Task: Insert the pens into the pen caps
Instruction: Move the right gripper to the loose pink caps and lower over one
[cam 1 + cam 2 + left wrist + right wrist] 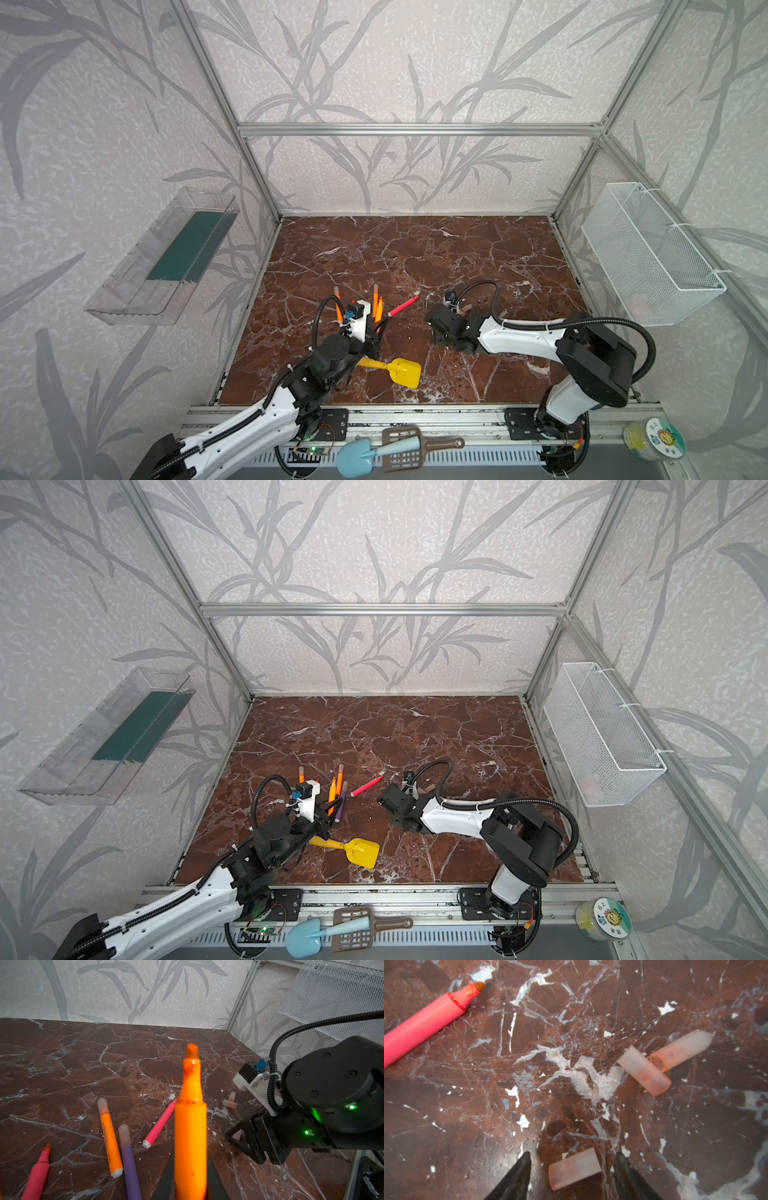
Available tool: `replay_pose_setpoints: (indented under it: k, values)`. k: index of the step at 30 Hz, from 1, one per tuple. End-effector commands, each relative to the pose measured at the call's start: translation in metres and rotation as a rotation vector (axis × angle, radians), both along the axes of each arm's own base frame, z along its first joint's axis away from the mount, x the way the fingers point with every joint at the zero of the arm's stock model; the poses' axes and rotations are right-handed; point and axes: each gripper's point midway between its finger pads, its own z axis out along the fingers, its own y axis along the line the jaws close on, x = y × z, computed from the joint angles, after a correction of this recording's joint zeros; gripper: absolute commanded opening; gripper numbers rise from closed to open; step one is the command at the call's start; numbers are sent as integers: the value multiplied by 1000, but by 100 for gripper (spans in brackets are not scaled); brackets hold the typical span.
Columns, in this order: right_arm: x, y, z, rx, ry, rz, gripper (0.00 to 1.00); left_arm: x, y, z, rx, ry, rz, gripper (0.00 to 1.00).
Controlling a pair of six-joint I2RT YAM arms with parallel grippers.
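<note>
Nearest the lens, in the left wrist view, a slim orange plastic marker pen (pixel 190 1126) is filling the middle of the picture, its bare wedge tip pointing away. The left hand (pixel 190 1169) is clenching its barrel over the dark red marble-patterned desk (pixel 62 1059). Lying on the desk near it are a red-pink marker with a bare tip (pixel 38 1169), a capped orange marker (pixel 110 1138) and a purple marker (pixel 131 1169), also wearing a short translucent pale-pink cap. A second red-pink marker (pixel 402 306), uncapped, is lying between the two arms in both top views, and a yellow plastic toy shovel (pixel 401 371) is lying nearer the front edge. Further right, the right hand (pixel 573 1155) is standing released, one finger on each side of a loose translucent cap (pixel 574 1167), with bare desk showing on both sides of it. Just beyond, two more loose caps (pixel 643 1070) are lying touching each other.

The work is looking about half done: three pens seem capped, three are bare, and three caps are lying free to match.

A top view is showing a third orange marker (pixel 337 308), apparently capped, which the left wrist view is missing. I am not finding the first red-pink marker from above; the left arm is probably covering it. Only the right wrist view is showing the gap round the cap, because from above the right hand is hiding it.
</note>
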Motion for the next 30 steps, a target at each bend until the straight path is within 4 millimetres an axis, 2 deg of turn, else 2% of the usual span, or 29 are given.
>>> replay_pose_setpoints:
  k: [1, 5, 8, 13, 19, 24, 30]
  values:
    - [-3, -21, -1, -77, -6, -51, 59, 2, 0, 9, -12, -30, 3, 0]
    - [-7, -25, -3, -79, -5, -58, 51, 1, -1, 9, -14, -27, -1, 0]
    - [-9, -29, -3, -74, -10, -63, 41, 1, -1, 8, -13, -23, -4, 0]
    - [-13, -32, 0, -55, -20, -74, 34, 1, -1, 8, -16, -22, -4, 0]
    - [-12, -36, 3, -45, -42, -90, 36, 0, -1, 9, -18, -23, -6, 0]
    - [-6, -29, 0, -30, -47, -91, 40, 1, -1, 8, -15, -23, -5, 0]
    - [1, -32, -6, -46, -40, -113, 40, 1, -1, 9, -13, -25, -3, 0]
